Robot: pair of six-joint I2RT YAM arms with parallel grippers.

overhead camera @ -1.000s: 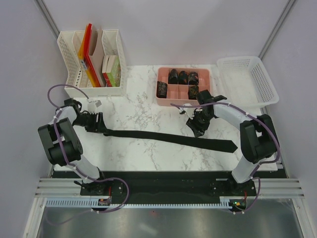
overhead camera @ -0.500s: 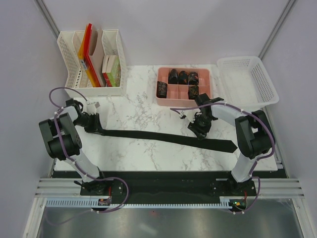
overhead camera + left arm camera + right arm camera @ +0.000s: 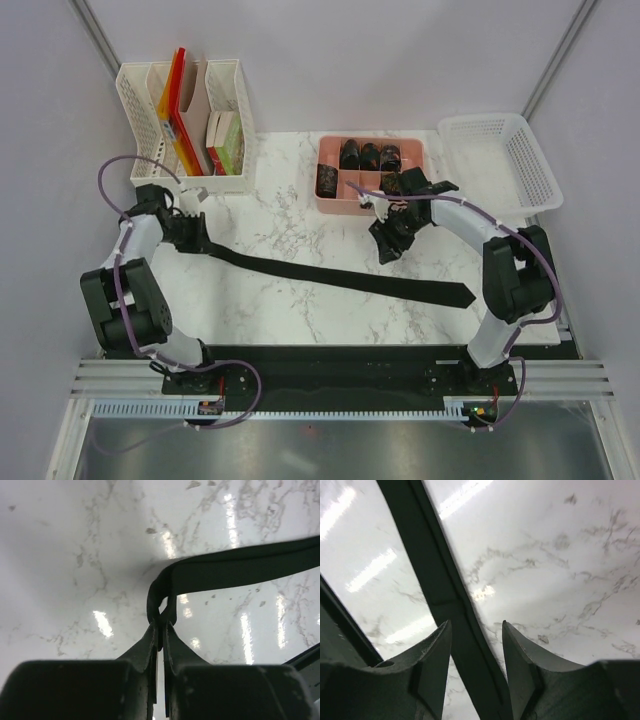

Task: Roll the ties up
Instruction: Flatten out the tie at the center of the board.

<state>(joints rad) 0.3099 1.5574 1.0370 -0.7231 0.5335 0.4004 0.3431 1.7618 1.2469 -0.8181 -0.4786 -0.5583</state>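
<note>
Tie [image 3: 340, 280]: unrolled strip on table [image 3: 280, 215], narrow end folded and pinched in left gripper [image 3: 161, 625], wide end lying well beyond right gripper [image 3: 390, 245].
Change over last second: left jaws gone from wide to clamped on tip; tip dragged back-left.
Right gripper: half spread, holding nothing, above mid-strip, now nearer tray [image 3: 330, 208].
Judged: grasp secured; rolling can start.

The tie [image 3: 340, 277] reads plain black (any pattern on it is too faint to see) against the white marble table [image 3: 290, 215] veined in grey. The tray [image 3: 335, 205] is pink, its coiled ties [image 3: 368, 155] blackish-brown; the file basket [image 3: 135, 110] and mesh basket [image 3: 500, 165] are white, the folder [image 3: 172, 110] orange-red.
</note>
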